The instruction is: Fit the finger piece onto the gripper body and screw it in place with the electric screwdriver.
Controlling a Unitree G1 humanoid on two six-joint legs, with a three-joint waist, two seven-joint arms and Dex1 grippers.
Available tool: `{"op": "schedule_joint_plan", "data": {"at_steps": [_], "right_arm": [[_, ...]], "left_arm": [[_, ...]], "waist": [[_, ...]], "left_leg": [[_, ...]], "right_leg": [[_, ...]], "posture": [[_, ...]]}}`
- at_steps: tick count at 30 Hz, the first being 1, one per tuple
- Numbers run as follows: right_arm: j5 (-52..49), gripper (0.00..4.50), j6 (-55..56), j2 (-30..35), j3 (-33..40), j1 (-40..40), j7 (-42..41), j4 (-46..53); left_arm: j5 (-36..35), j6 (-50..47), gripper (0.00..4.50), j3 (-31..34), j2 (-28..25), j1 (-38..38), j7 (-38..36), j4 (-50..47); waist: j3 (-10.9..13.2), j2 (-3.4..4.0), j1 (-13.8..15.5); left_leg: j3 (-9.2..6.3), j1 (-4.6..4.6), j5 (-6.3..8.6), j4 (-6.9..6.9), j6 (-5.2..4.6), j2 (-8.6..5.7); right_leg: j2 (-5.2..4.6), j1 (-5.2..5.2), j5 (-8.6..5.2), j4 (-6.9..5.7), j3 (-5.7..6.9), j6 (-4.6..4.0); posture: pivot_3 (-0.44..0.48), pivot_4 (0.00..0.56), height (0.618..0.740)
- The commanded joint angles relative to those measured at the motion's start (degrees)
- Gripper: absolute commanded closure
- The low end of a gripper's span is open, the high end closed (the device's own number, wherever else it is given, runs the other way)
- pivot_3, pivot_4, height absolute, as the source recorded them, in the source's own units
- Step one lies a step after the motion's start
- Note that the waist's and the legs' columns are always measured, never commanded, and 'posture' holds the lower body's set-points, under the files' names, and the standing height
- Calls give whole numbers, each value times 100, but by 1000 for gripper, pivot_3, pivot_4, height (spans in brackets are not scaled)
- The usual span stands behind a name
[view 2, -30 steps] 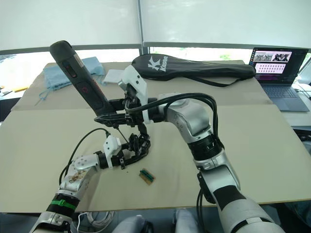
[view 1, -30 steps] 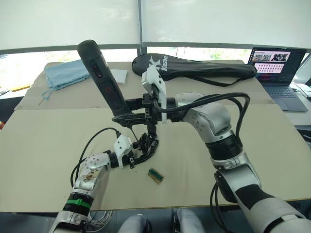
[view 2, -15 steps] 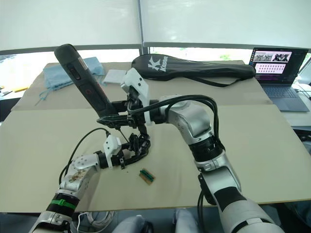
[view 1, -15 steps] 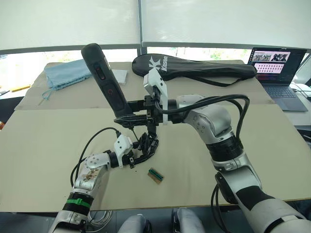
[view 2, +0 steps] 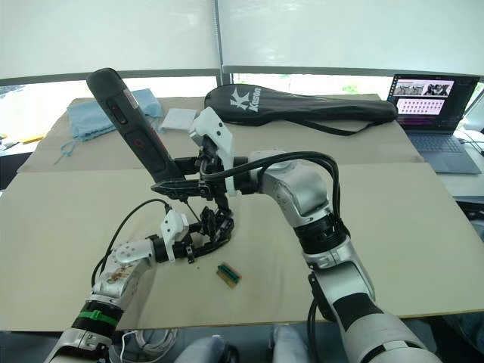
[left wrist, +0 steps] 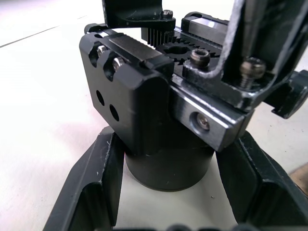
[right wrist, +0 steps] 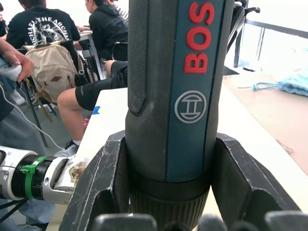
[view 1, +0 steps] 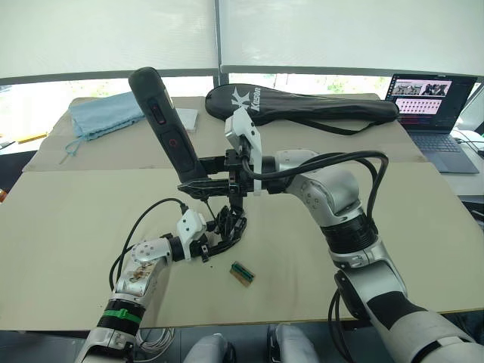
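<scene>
My left gripper (view 1: 214,243) hugs the gripper body (view 1: 229,227) steady; above it, my right gripper (view 1: 198,184) squeezes the electric screwdriver (view 1: 165,125).

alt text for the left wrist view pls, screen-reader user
Close-up of the left gripper with its two black fingers clamped on the round base of the gripper body, a black block with gear teeth and screw heads on top, standing on the pale table.
</scene>
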State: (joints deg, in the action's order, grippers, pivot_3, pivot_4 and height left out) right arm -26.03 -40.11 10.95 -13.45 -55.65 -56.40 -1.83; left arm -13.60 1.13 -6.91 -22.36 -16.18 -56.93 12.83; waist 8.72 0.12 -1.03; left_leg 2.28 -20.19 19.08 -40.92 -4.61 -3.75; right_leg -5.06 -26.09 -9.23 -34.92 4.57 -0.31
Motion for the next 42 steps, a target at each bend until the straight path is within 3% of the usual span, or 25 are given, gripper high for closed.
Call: {"op": "schedule_joint_plan", "data": {"at_steps": [1,42], "right_arm": [[-83,2564,204,-45,115,-62,2,250],[-125,2564,622,-146,183,644,110,744]], "left_arm": [[113,-227,2226,-196,-63,160,-119,161],[98,-307,2226,-216,-69,187,-128,97]], "waist": [[0,0,0],[-1,0,0]], "left_leg": [[0,0,0,0,0,0],[0,2,0,1,0,0]], "right_leg": [[0,0,0,0,0,0],[2,0,-1,0,0,-1]], "posture": [[0,150,740],[0,150,740]]}}
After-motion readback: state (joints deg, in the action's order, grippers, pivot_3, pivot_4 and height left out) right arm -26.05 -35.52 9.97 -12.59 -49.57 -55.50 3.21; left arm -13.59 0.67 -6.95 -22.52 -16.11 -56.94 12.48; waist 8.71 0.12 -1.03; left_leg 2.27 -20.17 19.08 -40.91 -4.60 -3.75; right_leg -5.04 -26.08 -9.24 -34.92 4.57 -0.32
